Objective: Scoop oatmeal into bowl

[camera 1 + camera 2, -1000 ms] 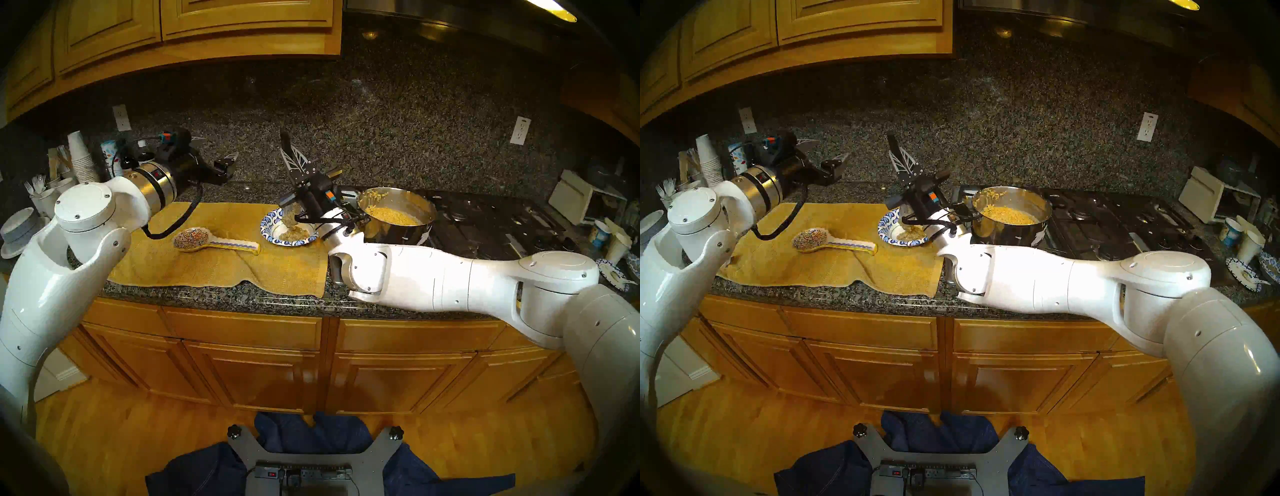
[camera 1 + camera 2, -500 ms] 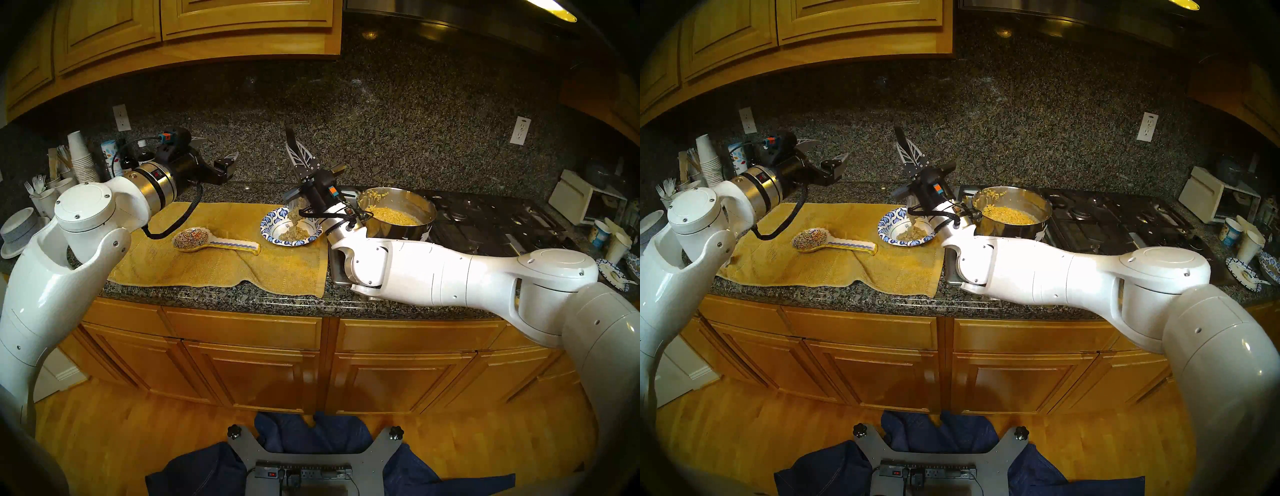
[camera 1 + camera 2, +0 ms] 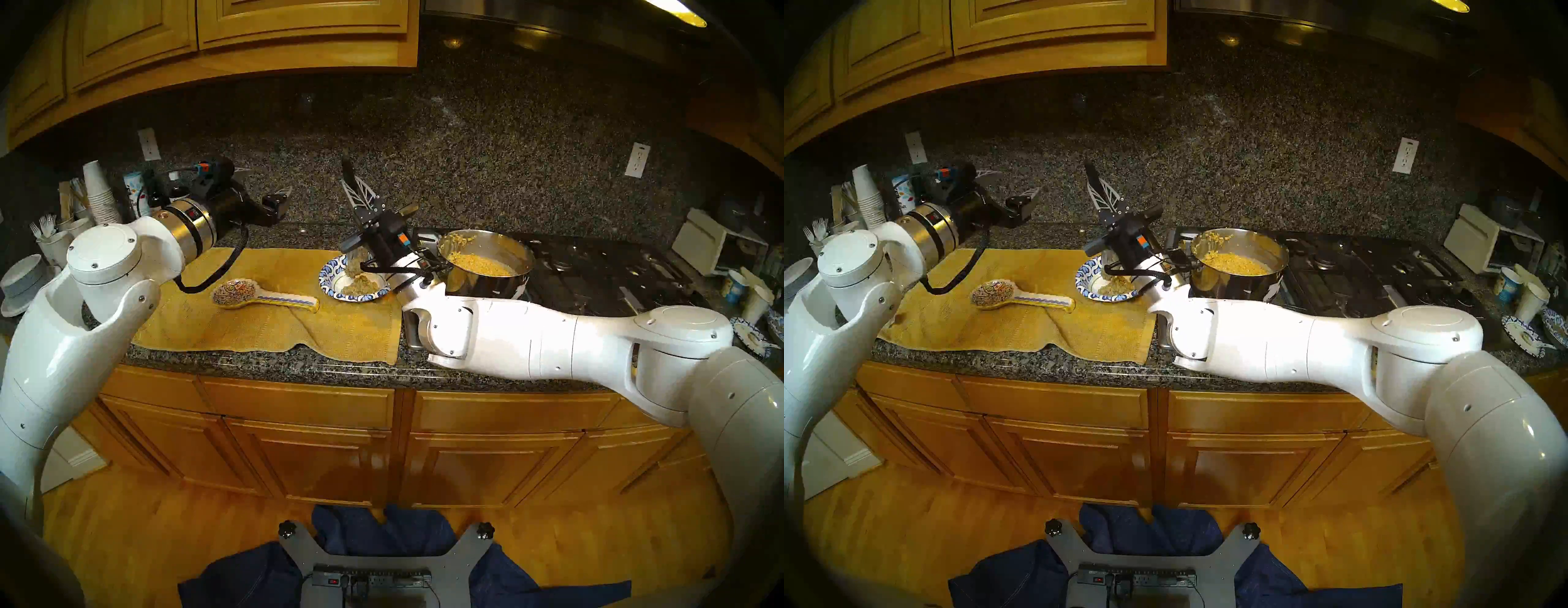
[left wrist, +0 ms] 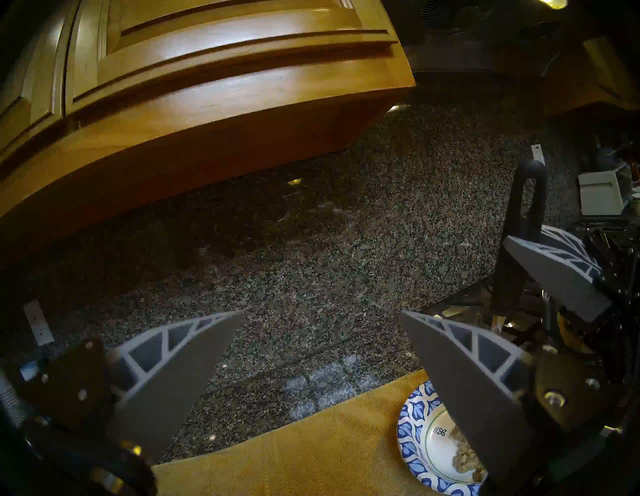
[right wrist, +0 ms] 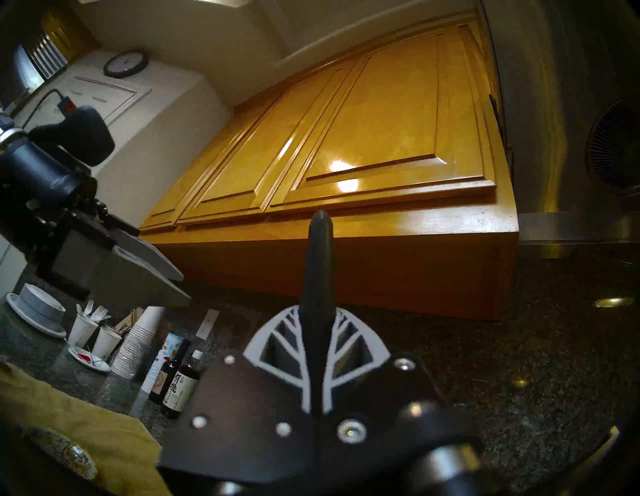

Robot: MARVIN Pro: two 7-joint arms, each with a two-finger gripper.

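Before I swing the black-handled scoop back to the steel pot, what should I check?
1. Grip: right gripper shut on the black utensil handle: ok.
2. Utensil's head above the blue-and-white leaf-rimmed bowl: ok.
3. Head emptied: a tan lumpy oatmeal clump hangs from it: not ok.
4. Bowl upright on the yellow towel, oatmeal inside: ok.
5. Spare arm: left gripper open, apart from the bowl: ok.
6. Drips on the towel: cannot tell.
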